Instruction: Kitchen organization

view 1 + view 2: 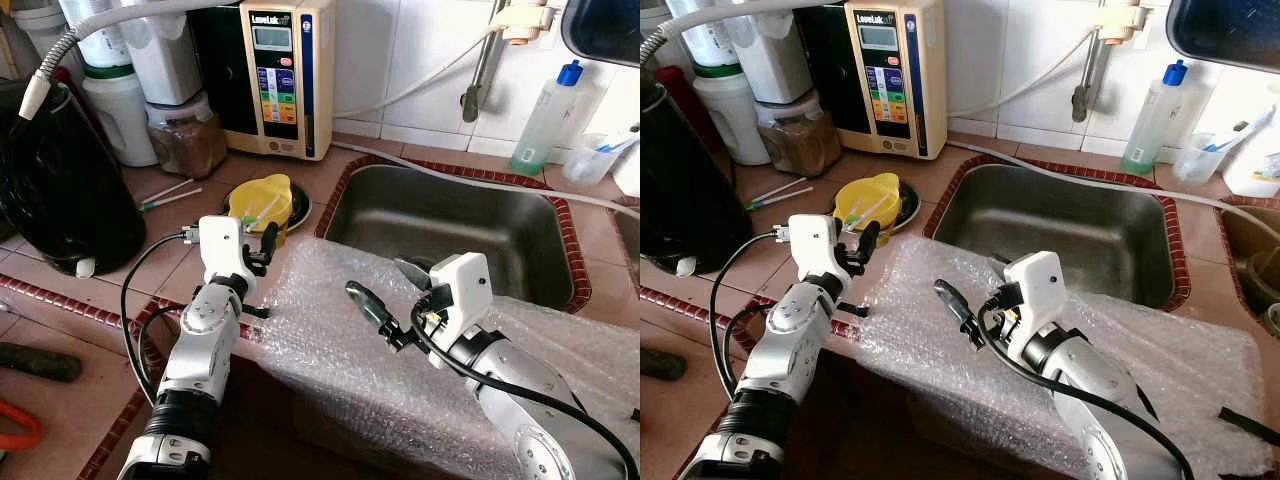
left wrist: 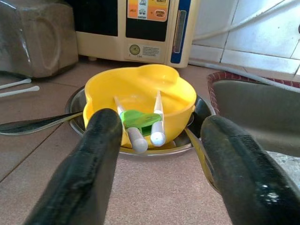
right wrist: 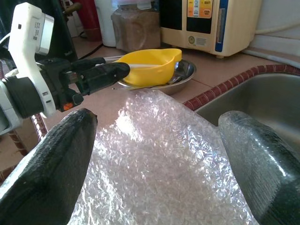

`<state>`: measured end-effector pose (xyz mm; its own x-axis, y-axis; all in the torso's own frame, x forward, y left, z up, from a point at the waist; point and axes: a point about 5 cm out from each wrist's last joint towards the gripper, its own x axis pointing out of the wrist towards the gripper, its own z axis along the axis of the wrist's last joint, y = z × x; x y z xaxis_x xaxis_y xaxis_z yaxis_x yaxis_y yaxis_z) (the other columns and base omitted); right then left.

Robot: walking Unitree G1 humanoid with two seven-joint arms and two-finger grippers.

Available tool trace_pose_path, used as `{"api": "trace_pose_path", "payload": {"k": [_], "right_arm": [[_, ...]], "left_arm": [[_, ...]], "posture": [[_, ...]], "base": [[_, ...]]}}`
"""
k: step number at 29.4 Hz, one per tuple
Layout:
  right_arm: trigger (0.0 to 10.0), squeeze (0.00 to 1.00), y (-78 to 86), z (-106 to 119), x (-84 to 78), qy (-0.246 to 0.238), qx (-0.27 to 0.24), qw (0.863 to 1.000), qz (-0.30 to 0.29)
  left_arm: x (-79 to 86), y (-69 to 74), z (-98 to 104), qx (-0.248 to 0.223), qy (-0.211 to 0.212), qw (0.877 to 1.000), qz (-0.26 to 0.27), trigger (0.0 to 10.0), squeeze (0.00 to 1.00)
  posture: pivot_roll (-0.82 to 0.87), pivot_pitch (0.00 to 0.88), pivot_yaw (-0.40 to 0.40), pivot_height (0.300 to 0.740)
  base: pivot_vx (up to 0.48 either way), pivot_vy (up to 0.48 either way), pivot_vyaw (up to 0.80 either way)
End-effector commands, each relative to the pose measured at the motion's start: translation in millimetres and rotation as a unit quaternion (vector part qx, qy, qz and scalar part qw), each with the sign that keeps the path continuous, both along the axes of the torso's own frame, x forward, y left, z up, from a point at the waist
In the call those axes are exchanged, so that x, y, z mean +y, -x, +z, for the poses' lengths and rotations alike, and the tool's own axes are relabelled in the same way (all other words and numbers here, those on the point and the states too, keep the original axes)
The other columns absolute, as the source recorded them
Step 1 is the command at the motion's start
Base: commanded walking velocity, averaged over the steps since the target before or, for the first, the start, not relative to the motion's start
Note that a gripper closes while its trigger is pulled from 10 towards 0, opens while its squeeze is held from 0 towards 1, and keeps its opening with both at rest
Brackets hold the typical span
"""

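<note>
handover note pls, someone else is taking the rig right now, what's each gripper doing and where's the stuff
Left gripper: open, empty, aimed at the yellow bowl.
Right gripper: open, empty, hovering over the bubble wrap.
The bowl sits in a metal dish on the counter left of the sink, with utensils resting inside it. The bubble wrap is spread over the counter's front edge.
Done: nothing grasped so far.
Left: probably closing on the white-and-green chopsticks in the bowl; where they go can't be told.
</note>
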<state>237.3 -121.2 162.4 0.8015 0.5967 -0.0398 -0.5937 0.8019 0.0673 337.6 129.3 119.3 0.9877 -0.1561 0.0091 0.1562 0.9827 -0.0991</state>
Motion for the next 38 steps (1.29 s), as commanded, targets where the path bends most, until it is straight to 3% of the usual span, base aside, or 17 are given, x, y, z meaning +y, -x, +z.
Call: {"api": "trace_pose_path", "payload": {"k": [1, 17, 19, 20, 21, 23, 38], "right_arm": [[10.0, 0.0, -0.9, 3, 1.3, 0.002, -0.007, 1.0, 0.001], [10.0, 0.0, -2.0, 1, 3.4, 0.0, -0.005, 1.0, 0.001], [10.0, 0.0, -1.9, 1, 3.6, 0.0, -0.005, 1.0, 0.002], [10.0, 0.0, -1.7, 1, 3.7, 0.0, -0.004, 1.0, 0.002], [10.0, 0.0, -1.7, 1, 3.7, 0.0, -0.004, 1.0, 0.002], [10.0, 0.0, -1.7, 0, 3.8, 0.0, -0.004, 1.0, 0.001], [10.0, 0.0, -3.1, -1, 4.9, 0.0, -0.006, 1.0, -0.001]], "left_arm": [[3.4, -2.8, 3, -0.006, -0.007, 1.0, 0.003, 0.0, 0.0], [8.0, -4.8, 5, -0.013, -0.017, 1.0, 0.011, 0.0, 0.0], [8.3, -5.0, 6, -0.014, -0.018, 1.0, 0.012, 1.9, 0.0], [8.5, -4.9, 6, -0.014, -0.018, 1.0, 0.012, 1.3, 0.0], [8.5, -4.9, 6, -0.014, -0.018, 1.0, 0.012, 1.3, 0.0], [9.0, -4.8, 6, -0.014, -0.018, 1.0, 0.013, 0.0, 0.0], [14.0, -4.9, 11, -0.029, -0.026, 0.999, 0.029, 0.0, 0.0]], "posture": [[-0.07, 0.0, 0.045, 0.74], [-0.06, 0.0, 0.044, 0.74], [-0.06, 0.0, 0.044, 0.74], [-0.06, 0.0, 0.044, 0.74], [-0.06, 0.0, 0.044, 0.74], [-0.06, 0.0, 0.044, 0.74], [-0.06, 0.0, 0.046, 0.74]], "base": [[0.0, 0.0, 0.0], [0.0, 0.0, 0.0], [0.0, 0.0, 0.0], [0.0, 0.0, 0.0], [0.0, 0.0, 0.0], [0.0, 0.0, 0.0], [0.0, 0.0, 0.0]]}}
